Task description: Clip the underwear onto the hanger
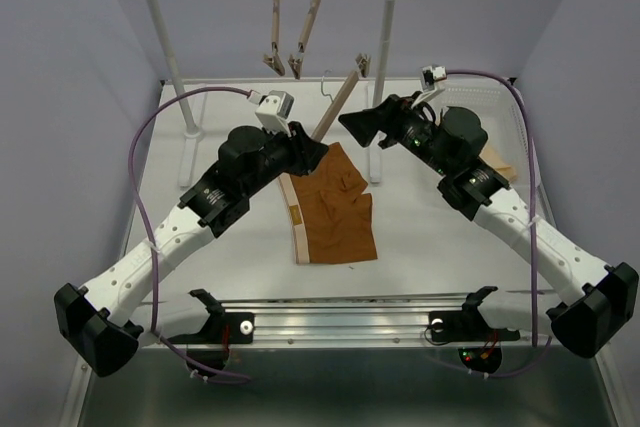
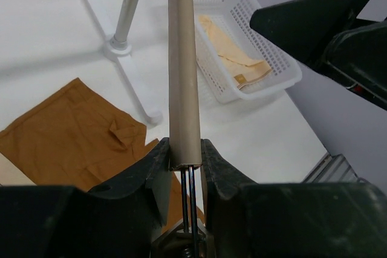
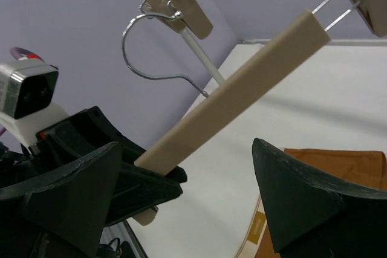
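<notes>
Currently left end effector [image 2: 184, 156] clamps the hanger [image 2: 181, 77] at its lower end; right end effector [image 3: 186, 144] gapes empty beside the hanger; underwear [image 1: 335, 212] lies on worktop [image 1: 430, 237] beneath it. Risk: end-held bar may pivot.

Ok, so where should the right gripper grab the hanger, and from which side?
Probably the bare middle of the hanger bar, coming from the robot's right. The left gripper clamps its low end, a clip fills the top, and the open right gripper faces the tilted bar.
</notes>
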You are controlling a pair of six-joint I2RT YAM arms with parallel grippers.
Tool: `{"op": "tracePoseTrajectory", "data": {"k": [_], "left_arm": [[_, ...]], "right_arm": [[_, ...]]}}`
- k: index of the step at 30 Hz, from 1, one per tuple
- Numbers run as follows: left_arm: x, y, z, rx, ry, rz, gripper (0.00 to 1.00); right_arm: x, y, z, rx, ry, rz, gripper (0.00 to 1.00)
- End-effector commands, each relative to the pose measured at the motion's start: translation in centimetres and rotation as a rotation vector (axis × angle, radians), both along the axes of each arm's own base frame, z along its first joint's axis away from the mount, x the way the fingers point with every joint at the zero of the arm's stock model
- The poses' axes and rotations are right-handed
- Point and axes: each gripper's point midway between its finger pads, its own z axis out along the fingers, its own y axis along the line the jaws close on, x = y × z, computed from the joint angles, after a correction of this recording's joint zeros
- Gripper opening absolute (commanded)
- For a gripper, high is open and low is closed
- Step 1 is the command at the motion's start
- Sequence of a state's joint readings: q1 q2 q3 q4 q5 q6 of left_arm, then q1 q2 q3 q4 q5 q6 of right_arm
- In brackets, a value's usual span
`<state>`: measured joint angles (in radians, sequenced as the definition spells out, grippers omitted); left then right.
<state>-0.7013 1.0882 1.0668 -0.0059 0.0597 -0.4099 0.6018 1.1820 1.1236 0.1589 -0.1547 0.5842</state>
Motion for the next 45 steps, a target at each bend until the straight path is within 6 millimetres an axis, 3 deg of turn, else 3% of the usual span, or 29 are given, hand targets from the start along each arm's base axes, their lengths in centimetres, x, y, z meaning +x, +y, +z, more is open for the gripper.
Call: {"op": "tracePoseTrajectory", "data": {"k": [1,11,18,24,30,31,34,37,39,41,42,45], "left_arm": [[-2.0,-0.4,3.9,-0.117,-0.083,-0.075,0.00],[-4.1,-0.9,5.1,-0.241,-0.098,-0.155,0.00],[-5.0,-1.5,5.3,-0.256,-0.098,-0.217,0.00],[-5.5,-1.6,5.1,-0.274,-0.093,-0.236,0.00],[-5.9,-1.9,4.7,-0.298,-0.083,-0.261,0.00],[-5.9,-2.0,4.7,-0.301,-0.081,-0.269,0.00],[-5.9,-2.2,4.5,-0.308,-0.072,-0.272,0.00],[-5.9,-2.3,4.6,-0.311,-0.066,-0.278,0.18],[-5.9,-2.3,4.7,-0.316,-0.066,-0.279,0.19],[-5.9,-2.4,4.7,-0.323,-0.060,-0.281,0.22],[-6.0,-2.4,4.8,-0.327,-0.062,-0.283,0.38],[-6.1,-2.5,4.8,-0.334,-0.057,-0.289,0.53]], "right_arm": [[-0.5,1.1,3.1,0.112,-0.081,0.077,0.92],[-0.3,1.8,1.2,0.134,-0.001,0.100,0.89],[-1.9,2.7,2.5,0.188,-0.090,0.207,0.87],[-2.4,3.3,2.9,0.208,-0.129,0.262,0.72],[-3.8,3.9,3.9,0.236,-0.175,0.348,0.47],[-4.0,4.0,4.0,0.233,-0.179,0.360,0.39],[-4.6,4.3,3.8,0.218,-0.195,0.403,0.29],[-5.0,4.2,3.7,0.217,-0.194,0.414,0.21],[-5.1,4.1,3.7,0.218,-0.194,0.413,0.01],[-5.0,3.8,3.7,0.223,-0.194,0.390,0.01],[-5.0,3.7,3.6,0.220,-0.198,0.387,0.01],[-5.0,3.3,3.7,0.225,-0.203,0.362,0.01]]}}
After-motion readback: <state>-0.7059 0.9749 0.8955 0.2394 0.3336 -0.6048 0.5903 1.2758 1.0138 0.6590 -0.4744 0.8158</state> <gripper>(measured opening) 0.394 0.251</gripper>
